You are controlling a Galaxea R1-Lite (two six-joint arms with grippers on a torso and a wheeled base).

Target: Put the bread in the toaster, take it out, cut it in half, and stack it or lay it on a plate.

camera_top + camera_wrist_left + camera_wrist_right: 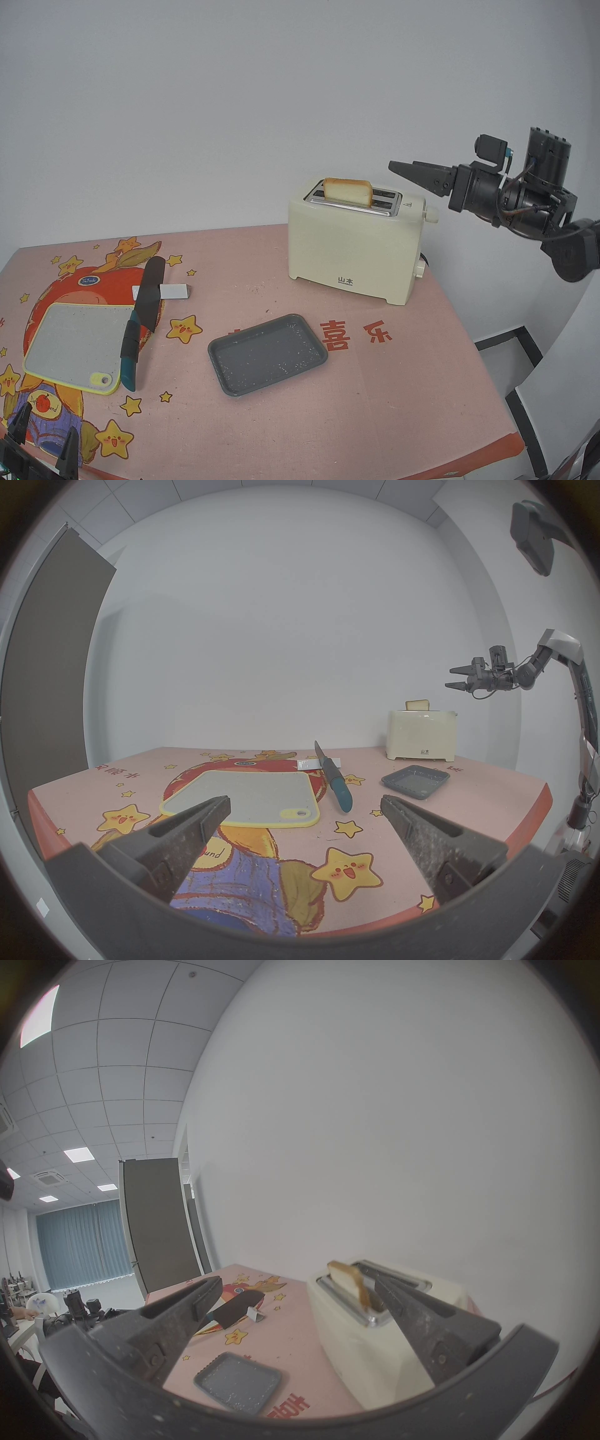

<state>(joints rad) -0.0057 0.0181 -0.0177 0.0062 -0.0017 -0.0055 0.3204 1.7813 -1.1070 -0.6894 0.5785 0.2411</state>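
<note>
The bread (347,190) is standing upright in 1 of the 2 slots of the cream toaster (356,250), with its browned top edge protruding above the chrome top plate. The toaster is sitting at the far side of the pink desk (387,400), close to the wall, with its printed face turned toward the robot.

The right hand (400,167) is hovering in the air just beside the toaster's right end, above the level of the slots, pointing toward the bread. It is not touching the bread or the toaster. Its 2 fingers are standing apart and gripping nothing, as the left wrist view shows (459,677); in the right wrist view the bread is appearing between them (294,1282).

A grey rectangular tray (267,354) is lying on the desk in front of the toaster, apart from it. To the robot's left, a grey cutting board (75,344) with a yellow-green rim is lying flat. A knife (140,325) is lying along the board's right edge, its teal handle toward the robot and its dark blade crossing over a small white block (175,291).

The left hand (40,437) is hanging low at the desk's near left edge, in front of the board. Its 2 fingers are spread wide and gripping nothing (305,802).
</note>
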